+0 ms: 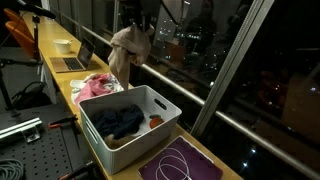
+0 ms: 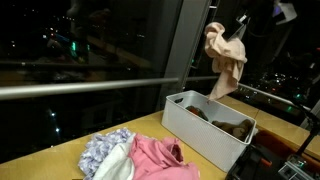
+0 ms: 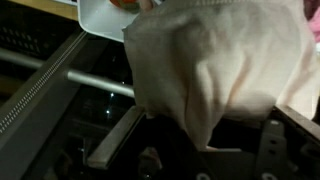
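Below my claw [image 2: 236,28], clamped tight on its top edge, the cream cloth [image 2: 225,62] hangs free, clear of the white bin [image 2: 205,135] underneath. Pink garment [image 2: 155,158] lies lower, aside on the worktop [image 2: 55,160].

The gripper [image 1: 135,24] is holding a beige cloth [image 1: 129,52] at twelve o'clock of the white bin [image 1: 140,146]. Pink fabric [image 1: 94,86] is lying at ten o'clock.

The arm [image 2: 268,12] is held high, wrist pointing downward, with its fingers [image 2: 237,30] clamped tightly together.
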Motion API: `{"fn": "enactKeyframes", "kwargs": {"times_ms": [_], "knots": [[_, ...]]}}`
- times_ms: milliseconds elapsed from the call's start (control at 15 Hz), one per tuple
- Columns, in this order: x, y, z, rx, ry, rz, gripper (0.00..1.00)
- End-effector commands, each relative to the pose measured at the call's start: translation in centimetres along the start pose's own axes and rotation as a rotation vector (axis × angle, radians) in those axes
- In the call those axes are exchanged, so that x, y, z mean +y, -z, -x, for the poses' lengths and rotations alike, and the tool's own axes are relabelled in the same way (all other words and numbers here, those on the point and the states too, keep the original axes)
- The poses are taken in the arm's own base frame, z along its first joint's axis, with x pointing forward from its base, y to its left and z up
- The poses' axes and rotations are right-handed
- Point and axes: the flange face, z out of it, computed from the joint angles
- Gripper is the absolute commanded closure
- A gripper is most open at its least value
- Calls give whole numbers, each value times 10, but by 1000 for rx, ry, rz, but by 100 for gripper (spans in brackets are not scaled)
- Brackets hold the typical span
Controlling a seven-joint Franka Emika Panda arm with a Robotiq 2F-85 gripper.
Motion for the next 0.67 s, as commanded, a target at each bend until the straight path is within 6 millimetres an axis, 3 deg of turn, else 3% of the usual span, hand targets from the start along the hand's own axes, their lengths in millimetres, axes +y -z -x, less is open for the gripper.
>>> {"fn": "enactKeyframes", "kwargs": {"times_ms": [0, 200, 400, 600], "knots": [[-82, 32, -45, 24, 125, -5, 100], [-161, 22, -66, 26, 235, -36, 100], [-224, -11, -68, -3, 315, -76, 100], [-251, -34, -64, -42, 362, -104, 100]]}}
